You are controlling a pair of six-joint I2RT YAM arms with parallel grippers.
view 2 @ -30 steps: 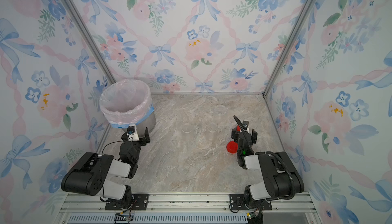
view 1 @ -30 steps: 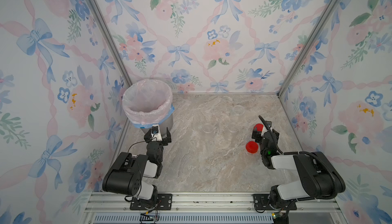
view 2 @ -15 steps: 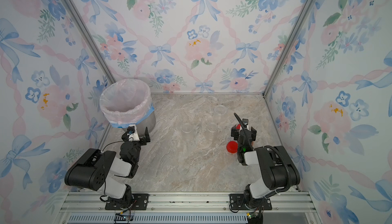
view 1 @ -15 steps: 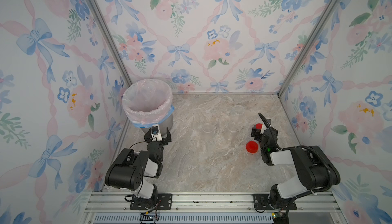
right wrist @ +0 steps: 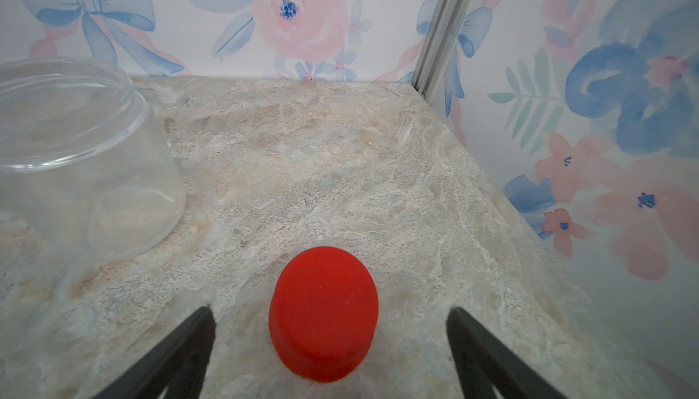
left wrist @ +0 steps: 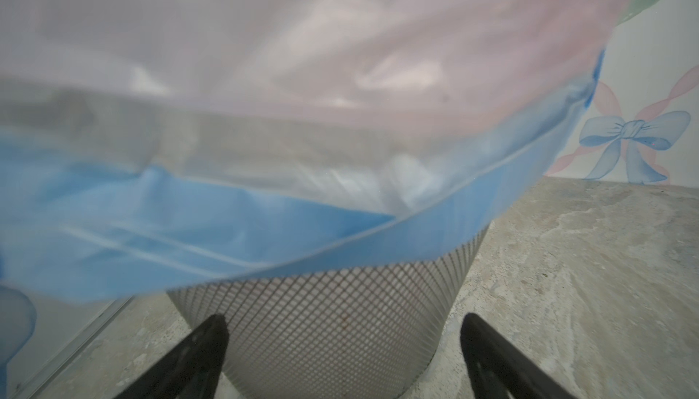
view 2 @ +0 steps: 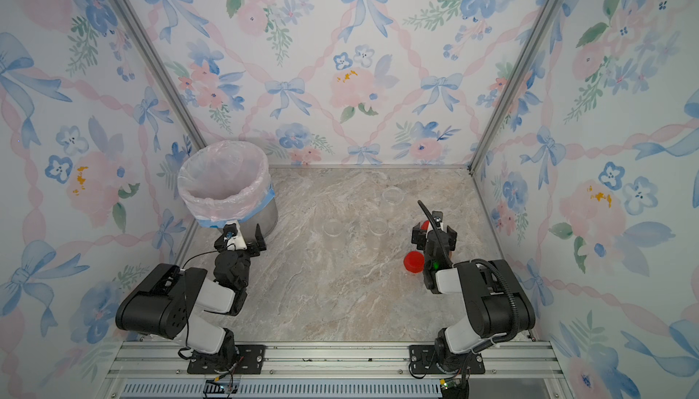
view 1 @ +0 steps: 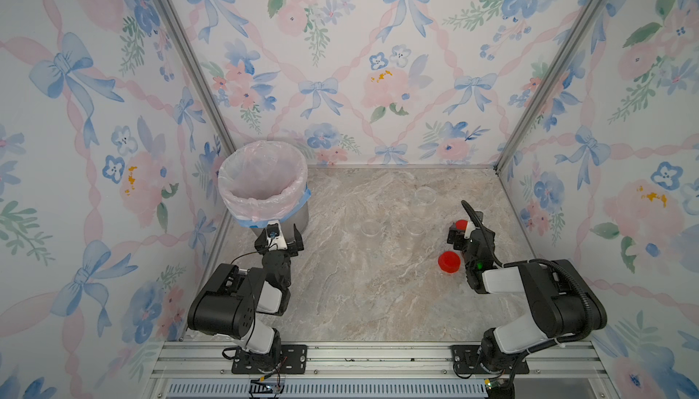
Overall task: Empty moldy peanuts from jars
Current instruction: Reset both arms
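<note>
Three clear jars stand open and look empty mid-table: two slim ones (view 1: 369,228) (view 1: 415,227) and a wider one (view 1: 425,193) behind; the wide jar (right wrist: 83,159) also shows in the right wrist view. No moldy peanuts are in view. One red lid (view 1: 449,261) lies flat on the table, and a second red lid (right wrist: 323,314) lies between the fingers of my open right gripper (view 1: 469,228), untouched. My left gripper (view 1: 283,233) is open and empty, low in front of the bin's mesh wall (left wrist: 321,321).
The grey mesh bin (view 1: 299,217) with its pink liner and blue band stands at the back left, close to the left wall. Flowered walls enclose the marble table on three sides. The right gripper sits near the right wall.
The arms' rear links have shifted slightly. Both grippers stay open in place, and the lids and jars have not moved.
</note>
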